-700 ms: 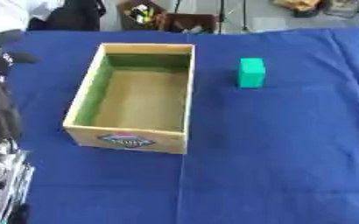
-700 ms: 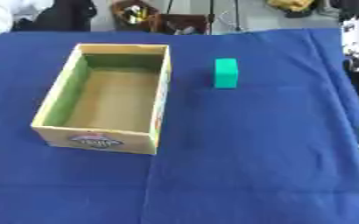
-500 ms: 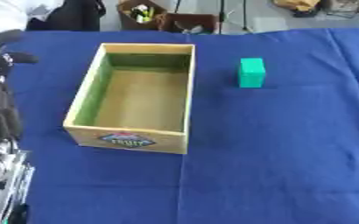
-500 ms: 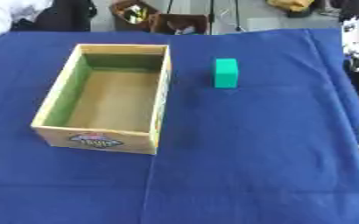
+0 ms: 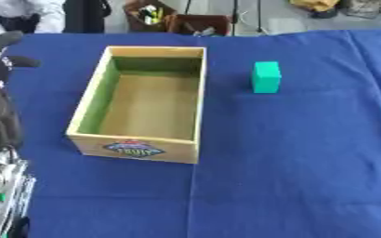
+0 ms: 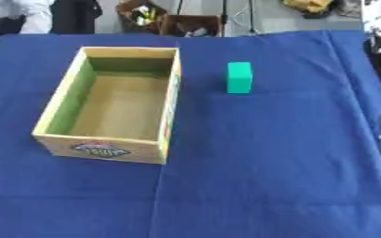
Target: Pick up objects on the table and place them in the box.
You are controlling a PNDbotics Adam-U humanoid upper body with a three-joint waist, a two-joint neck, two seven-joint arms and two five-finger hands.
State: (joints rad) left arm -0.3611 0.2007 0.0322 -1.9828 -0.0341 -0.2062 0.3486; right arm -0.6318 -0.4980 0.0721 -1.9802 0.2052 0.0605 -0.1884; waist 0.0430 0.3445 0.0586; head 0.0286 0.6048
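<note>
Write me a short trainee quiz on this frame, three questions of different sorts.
1. True or false: the green block lies inside the box.
2. Multiple choice: on which side of the box does the block stand? A) the robot's left B) the robot's right C) the near side
3. Fill in: the cloth covering the table is ____.

Key: 1 false, it stands on the cloth apart from the box; 2 B; 3 blue.

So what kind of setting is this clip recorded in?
Probably a lab or demo workspace, not a home: a table under a blue cloth holds only a box and a green block, and bins of clutter stand on the floor behind.
</note>
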